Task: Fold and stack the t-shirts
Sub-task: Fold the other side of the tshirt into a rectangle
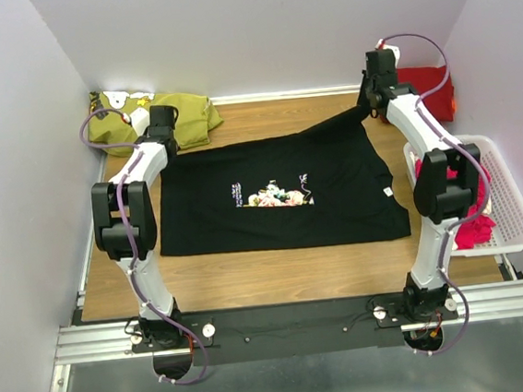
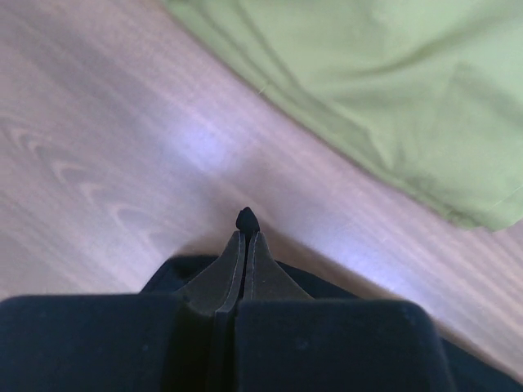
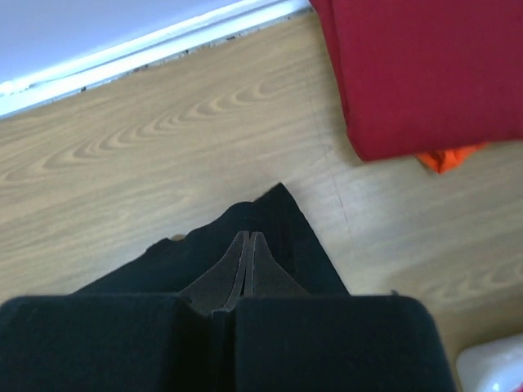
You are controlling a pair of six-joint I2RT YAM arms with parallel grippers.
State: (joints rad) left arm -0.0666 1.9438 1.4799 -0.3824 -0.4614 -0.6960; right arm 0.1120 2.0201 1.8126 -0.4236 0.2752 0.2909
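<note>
The black t-shirt (image 1: 280, 199), with a small multicoloured print, lies spread flat on the wooden table. My left gripper (image 1: 158, 139) is at its far left corner. In the left wrist view the gripper (image 2: 246, 234) is shut, with a nub of black cloth (image 2: 247, 219) pinched at the tips. My right gripper (image 1: 373, 102) is shut on the far right corner, which rises off the table. The right wrist view shows this gripper (image 3: 250, 237) closed over black cloth (image 3: 286, 224). A folded dark red t-shirt (image 1: 427, 87) (image 3: 417, 73) lies at the back right. Pink t-shirts (image 1: 467, 218) sit in a basket.
An olive-green garment (image 1: 161, 118) (image 2: 384, 90) lies bunched at the back left corner. A white plastic basket (image 1: 513, 213) stands at the right edge. A bit of orange cloth (image 3: 445, 157) pokes out under the red shirt. White walls enclose the back and sides.
</note>
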